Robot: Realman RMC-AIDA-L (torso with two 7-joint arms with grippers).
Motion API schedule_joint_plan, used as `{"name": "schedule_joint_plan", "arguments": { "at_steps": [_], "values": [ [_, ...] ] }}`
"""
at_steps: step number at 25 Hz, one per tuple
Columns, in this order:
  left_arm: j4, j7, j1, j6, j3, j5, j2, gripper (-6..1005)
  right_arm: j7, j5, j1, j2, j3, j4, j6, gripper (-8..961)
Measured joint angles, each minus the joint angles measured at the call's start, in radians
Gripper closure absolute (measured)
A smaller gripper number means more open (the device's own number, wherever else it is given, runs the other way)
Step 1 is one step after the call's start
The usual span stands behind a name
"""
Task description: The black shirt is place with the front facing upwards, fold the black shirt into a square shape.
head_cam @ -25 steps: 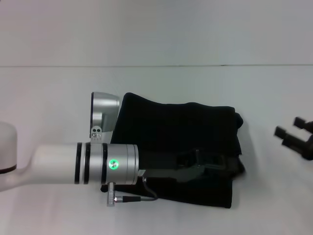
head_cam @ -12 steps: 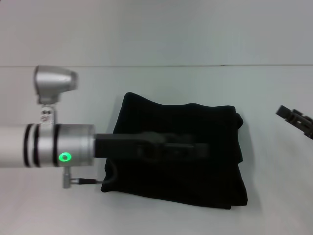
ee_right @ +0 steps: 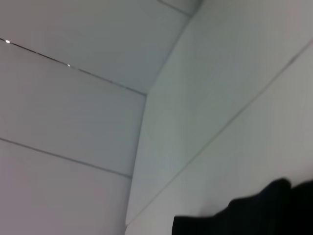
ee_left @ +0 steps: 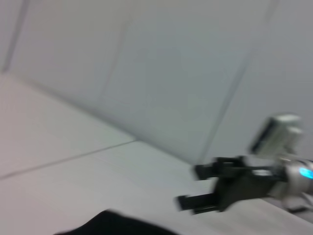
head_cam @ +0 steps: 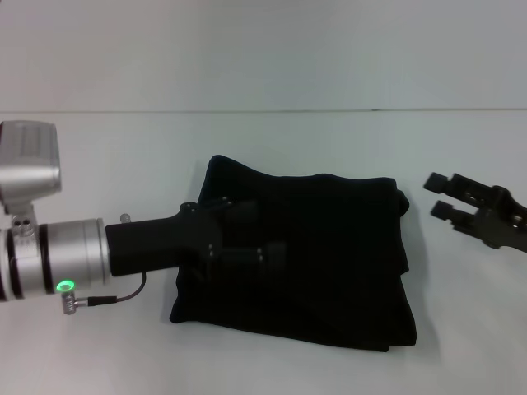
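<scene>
The black shirt [head_cam: 321, 255] lies folded into a rough square on the white table [head_cam: 272, 140]. No lettering or label shows. My left gripper [head_cam: 259, 233] hovers over the shirt's left part, fingers apart and holding nothing. My right gripper [head_cam: 437, 196] is open and empty, off the shirt's right edge and pointing toward it. It also shows in the left wrist view [ee_left: 188, 188], with its two fingers spread. An edge of the shirt shows in the left wrist view [ee_left: 117, 226] and in the right wrist view [ee_right: 254, 213].
The white table meets a pale wall [head_cam: 263, 49] behind the shirt. My left arm's silver wrist [head_cam: 49, 255] with a green light and a thin cable [head_cam: 115, 298] lies over the table's left side.
My left arm has drawn back to the left, from over the shirt's right part to its left part. The right gripper has come back in toward the shirt. The shirt lies flatter.
</scene>
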Motion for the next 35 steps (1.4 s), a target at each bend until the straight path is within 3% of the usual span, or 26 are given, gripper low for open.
{"name": "schedule_joint_plan", "arguments": {
  "at_steps": [3, 10, 23, 35],
  "values": [
    [0.004, 0.087, 0.015, 0.042, 0.004, -0.001, 0.000, 30, 0.043, -0.001, 0.023, -0.003, -0.037, 0.023, 0.013, 242],
    [0.005, 0.100, 0.032, 0.036, 0.000, -0.002, 0.003, 30, 0.071, -0.002, 0.045, 0.004, -0.103, 0.032, 0.040, 251],
    [0.006, 0.098, 0.032, 0.035, 0.000, -0.001, 0.004, 31, 0.112, -0.001, 0.034, -0.007, -0.110, 0.034, 0.046, 268],
    [-0.001, 0.101, 0.036, 0.036, 0.000, -0.001, 0.003, 30, 0.114, -0.001, 0.046, -0.006, -0.138, 0.058, 0.049, 283]
  ]
}}
